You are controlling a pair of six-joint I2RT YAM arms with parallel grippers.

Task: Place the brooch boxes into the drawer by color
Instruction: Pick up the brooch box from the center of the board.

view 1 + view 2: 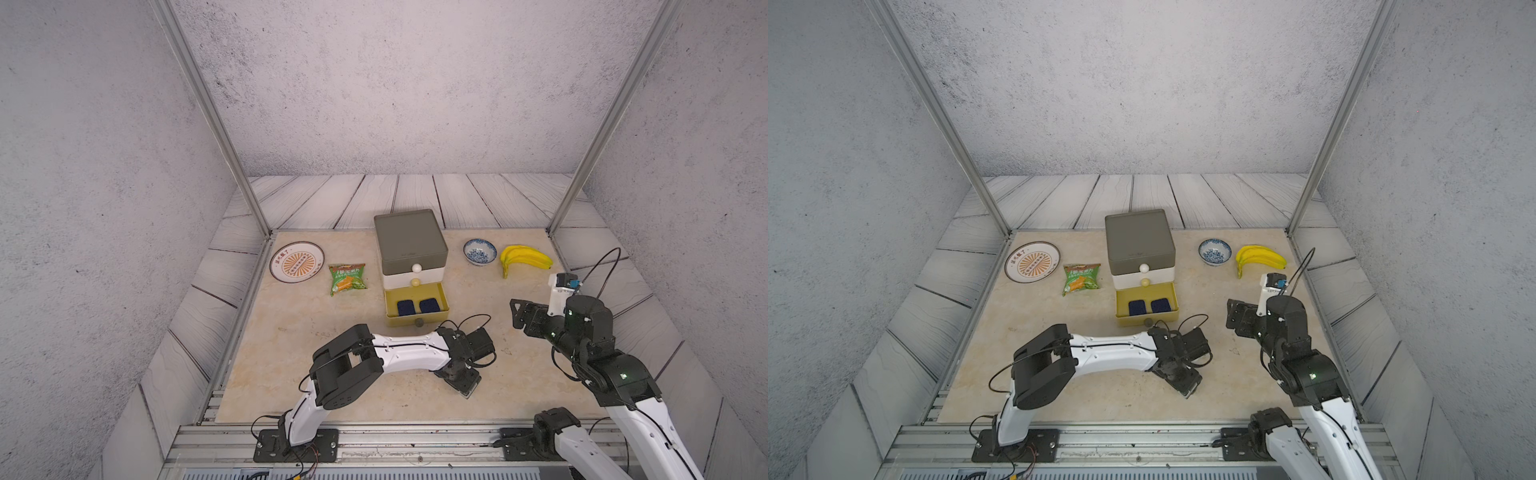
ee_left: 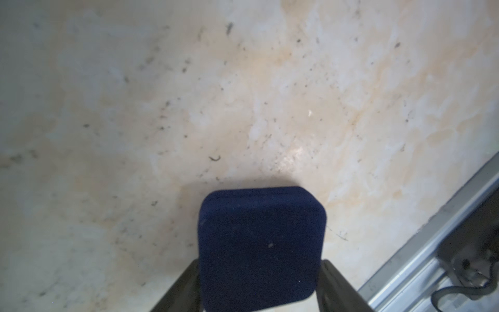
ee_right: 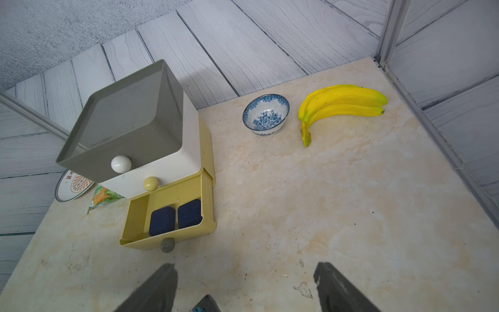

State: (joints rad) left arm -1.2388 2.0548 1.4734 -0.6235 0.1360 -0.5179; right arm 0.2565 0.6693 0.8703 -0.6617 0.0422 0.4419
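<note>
The drawer (image 1: 409, 245) is a small chest at the back centre, grey over white over yellow. Its yellow bottom drawer (image 1: 417, 320) is pulled out, with two navy brooch boxes (image 1: 406, 307) (image 1: 429, 306) lying side by side in it, also seen in the right wrist view (image 3: 162, 221) (image 3: 189, 213). My left gripper (image 2: 260, 262) is closing on a third navy brooch box (image 2: 260, 243), one finger on each side, low over the table in front of the drawer. In both top views the left gripper (image 1: 463, 388) (image 1: 1185, 388) hides that box. My right gripper (image 1: 517, 312) (image 3: 244, 266) hangs open and empty, right of the drawer.
A patterned plate (image 1: 296, 262) and a green snack packet (image 1: 347, 279) lie left of the chest. A blue-and-white bowl (image 1: 479, 251) and a bunch of bananas (image 1: 524, 257) sit at the back right. A metal rail (image 2: 432, 256) runs along the table's front edge, near the left gripper.
</note>
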